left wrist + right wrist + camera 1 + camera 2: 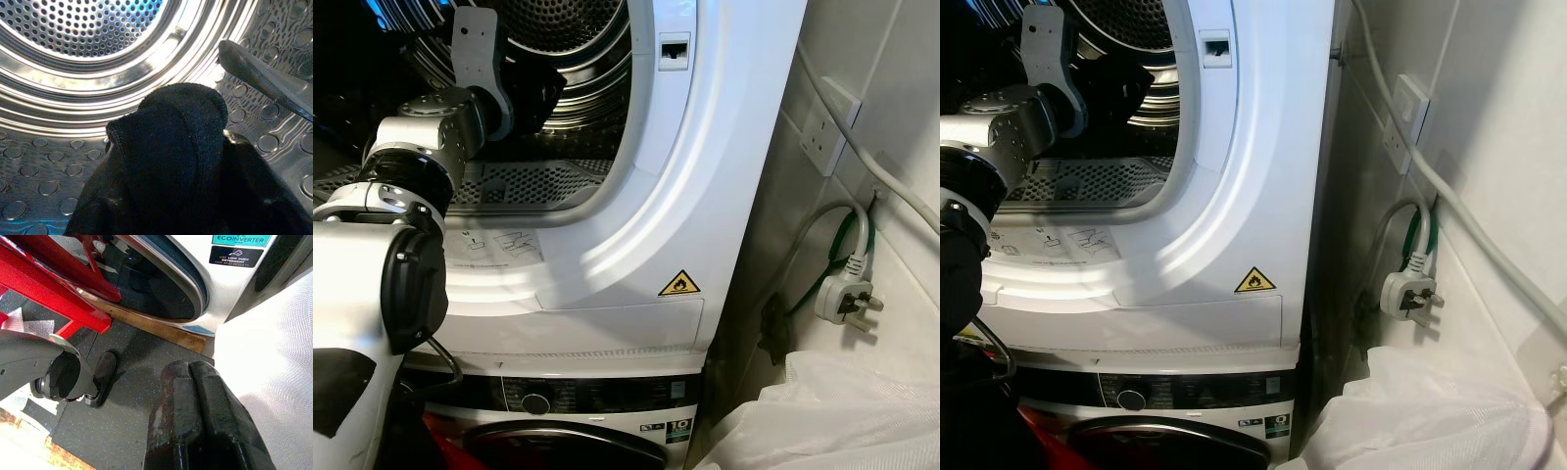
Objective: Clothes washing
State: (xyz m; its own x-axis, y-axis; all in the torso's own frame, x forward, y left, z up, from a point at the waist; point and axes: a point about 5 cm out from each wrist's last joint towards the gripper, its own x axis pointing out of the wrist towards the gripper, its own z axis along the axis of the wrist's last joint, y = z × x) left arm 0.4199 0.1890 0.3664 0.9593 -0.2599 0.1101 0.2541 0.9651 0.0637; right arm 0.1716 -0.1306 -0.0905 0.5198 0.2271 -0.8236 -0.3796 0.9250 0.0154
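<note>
A: Left end effector (524,103)?
B: Reached through dryer opening (636,147) into drum (78,58); pinching dark garment (171,161), bunched over the fingers, above drum's lower wall. Probably held clear for release or withdrawal; cannot tell which.

A: Right end effector (200,421)?
B: Hanging idle near floor (112,431), fingers pressed together, beside white laundry bag (1430,411), below washer door (161,289). Kept clear of the loading path.

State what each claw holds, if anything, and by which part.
The left claw, inside the steel dryer drum, grips a black knitted garment by a bunched fold. The right claw is shut, holding nothing.
</note>
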